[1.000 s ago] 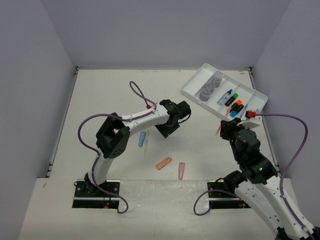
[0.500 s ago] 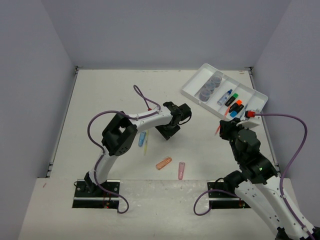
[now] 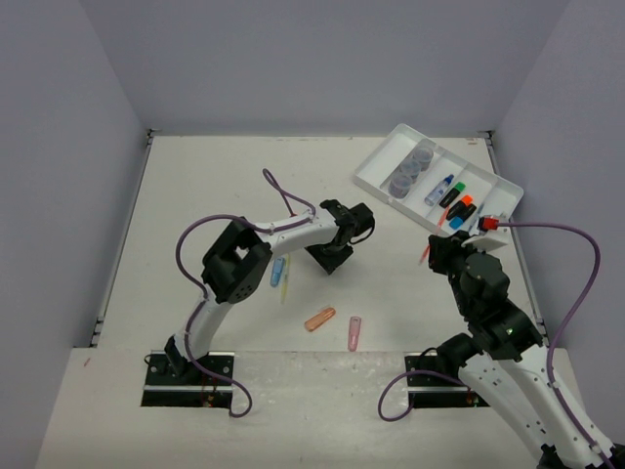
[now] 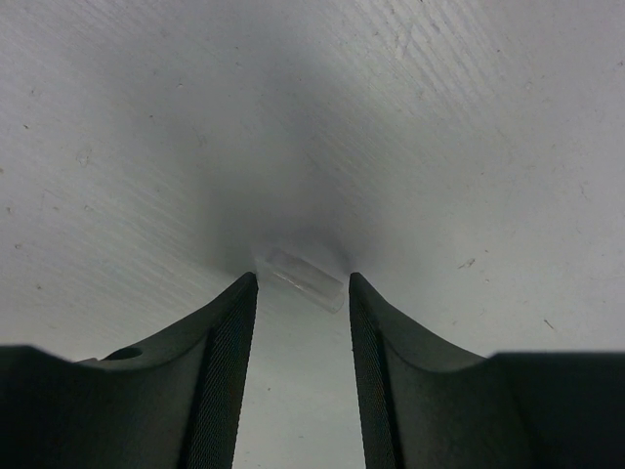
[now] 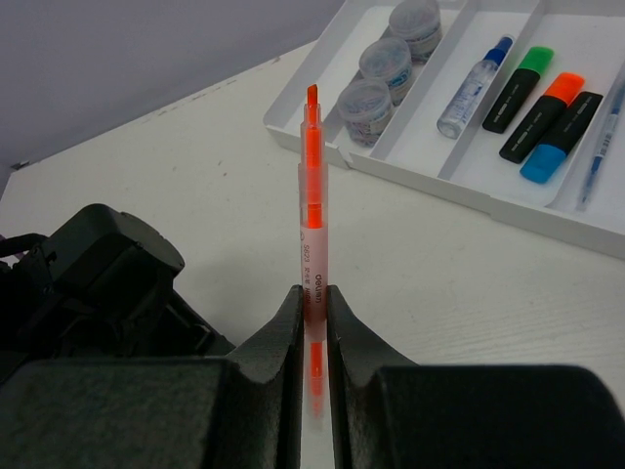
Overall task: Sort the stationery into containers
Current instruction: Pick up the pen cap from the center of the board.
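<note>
**Top external view.** The left arm reaches to the middle of the counter (image 3: 195, 186), with the left claw (image 3: 330, 258) lowered onto its surface. The right claw (image 3: 431, 250) sits just short of the white tray (image 3: 371, 174) at the far right and holds an orange pen (image 3: 427, 255). Three round pots (image 3: 410, 168) fill one tray compartment. A blue-capped white pen (image 3: 441, 189) lies in the next, followed by the green (image 3: 451, 193), orange (image 3: 467, 203) and blue (image 3: 456, 221) highlighters. A blue capsule (image 3: 277, 272), a yellow pen (image 3: 285, 283), an orange capsule (image 3: 319, 319) and a pink capsule (image 3: 354, 333) lie loose on the counter near the left arm.

**Left wrist view.** The left claw (image 4: 301, 281) has its jaws apart and points down at the counter (image 4: 469, 117). A small clear piece (image 4: 311, 283) lies on the surface between the fingertips (image 4: 234, 322). Whether the pads touch it cannot be told.

**Right wrist view.** The right claw (image 5: 312, 298) is clamped on the lower shaft of the orange pen (image 5: 312, 195). The pen's tip points up. The pots (image 5: 365, 103), the blue-capped white pen (image 5: 474, 83) and the green (image 5: 518, 88), orange (image 5: 545, 115) and blue (image 5: 559, 137) highlighters each lie in their compartments. A thin pen (image 5: 598, 147) lies in the compartment at the frame edge. Part of the left arm (image 5: 98, 264) shows at the lower left.
</note>
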Motion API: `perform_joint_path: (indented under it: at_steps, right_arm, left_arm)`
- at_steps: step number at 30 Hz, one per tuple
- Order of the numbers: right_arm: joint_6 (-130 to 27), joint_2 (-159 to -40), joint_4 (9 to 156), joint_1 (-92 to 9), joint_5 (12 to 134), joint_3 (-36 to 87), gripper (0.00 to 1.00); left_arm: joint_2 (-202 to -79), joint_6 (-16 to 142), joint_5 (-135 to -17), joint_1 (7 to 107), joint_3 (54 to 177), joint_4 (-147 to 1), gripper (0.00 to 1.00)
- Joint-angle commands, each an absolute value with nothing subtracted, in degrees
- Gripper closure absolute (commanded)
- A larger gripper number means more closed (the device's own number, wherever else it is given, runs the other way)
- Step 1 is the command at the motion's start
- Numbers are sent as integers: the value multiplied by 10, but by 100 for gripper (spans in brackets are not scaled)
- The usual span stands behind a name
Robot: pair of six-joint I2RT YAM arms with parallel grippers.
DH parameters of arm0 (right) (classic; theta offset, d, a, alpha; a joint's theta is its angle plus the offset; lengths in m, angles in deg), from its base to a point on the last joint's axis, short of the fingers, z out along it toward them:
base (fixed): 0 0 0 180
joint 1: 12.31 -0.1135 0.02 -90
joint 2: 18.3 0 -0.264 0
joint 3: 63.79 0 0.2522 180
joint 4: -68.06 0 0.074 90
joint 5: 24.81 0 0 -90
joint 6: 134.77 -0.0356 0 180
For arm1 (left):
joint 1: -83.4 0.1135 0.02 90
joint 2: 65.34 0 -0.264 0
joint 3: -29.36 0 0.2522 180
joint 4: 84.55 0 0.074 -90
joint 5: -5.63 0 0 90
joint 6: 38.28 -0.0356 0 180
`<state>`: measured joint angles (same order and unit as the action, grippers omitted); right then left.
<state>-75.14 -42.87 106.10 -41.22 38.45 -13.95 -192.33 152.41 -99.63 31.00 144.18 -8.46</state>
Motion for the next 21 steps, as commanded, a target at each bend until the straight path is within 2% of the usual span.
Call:
perform_joint_path:
  at_steps: [1,6,9,16,21]
  right_arm:
    - [-745,-424,1035,-413,388,-143,100]
    - [-744,-423,1035,-414,388,-143,100]
    - [-745,-423,1034,-414,388,-143,100]
    - [-744,-420,1035,-414,387,-144,100]
    - [-744,-419,1034,-415,387,-145,100]
  left_arm:
    - [-1927,1544,-997,315,1454,-82,56]
    - [-1934,1544,-994,315,1451,-87,57]
    - [-1936,1543,-994,315,1450,-89,65]
    - [-1936,1541,-989,315,1442,-101,74]
    - [-1923,1526,-988,315,1411,-126,90]
